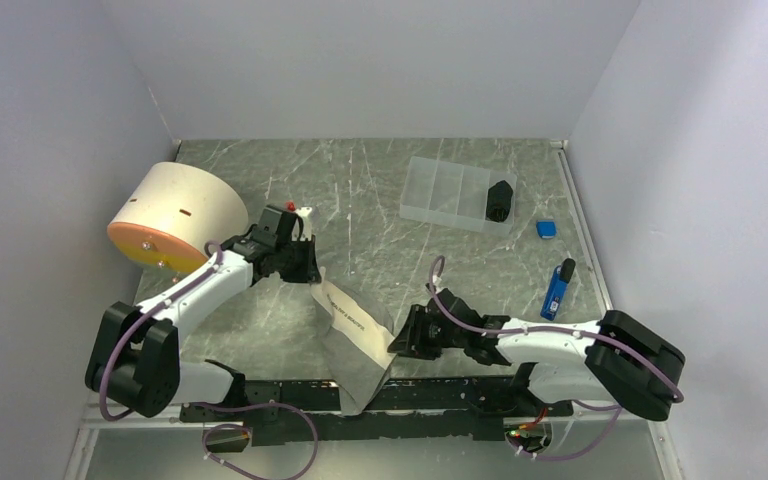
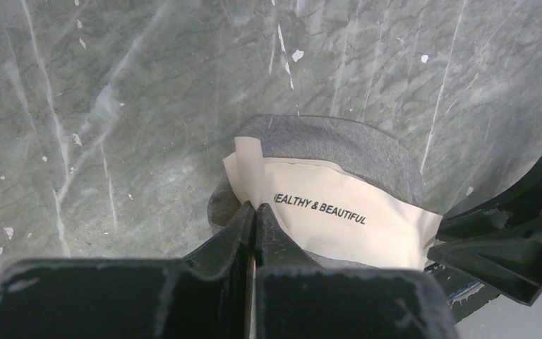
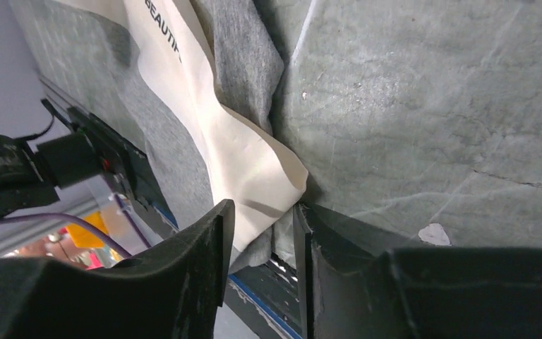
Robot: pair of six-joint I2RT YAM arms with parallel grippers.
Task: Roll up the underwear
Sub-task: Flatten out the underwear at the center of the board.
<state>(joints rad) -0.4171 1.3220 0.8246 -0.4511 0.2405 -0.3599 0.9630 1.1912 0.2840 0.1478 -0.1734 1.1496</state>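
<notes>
The underwear [image 1: 355, 345] is grey with a cream waistband printed "HEALTHY & BEAUTIFUL". It lies near the table's front edge, and its lower part hangs over the black rail. My left gripper [image 1: 305, 270] is shut on the waistband's far-left corner; in the left wrist view the jaws [image 2: 255, 210] pinch the cream band [image 2: 339, 212] with grey cloth [image 2: 339, 145] behind it. My right gripper [image 1: 402, 340] is at the waistband's right end. In the right wrist view it [image 3: 262, 212] is open, with the cream corner [image 3: 254, 166] between the fingers.
A cream round drum [image 1: 175, 215] stands at the left. A clear compartment box [image 1: 445, 190] holding a black object [image 1: 500, 200] sits at the back right. A small blue item [image 1: 546, 229] and a blue pen-like object [image 1: 558, 288] lie on the right. The black rail [image 1: 430, 398] runs along the front edge.
</notes>
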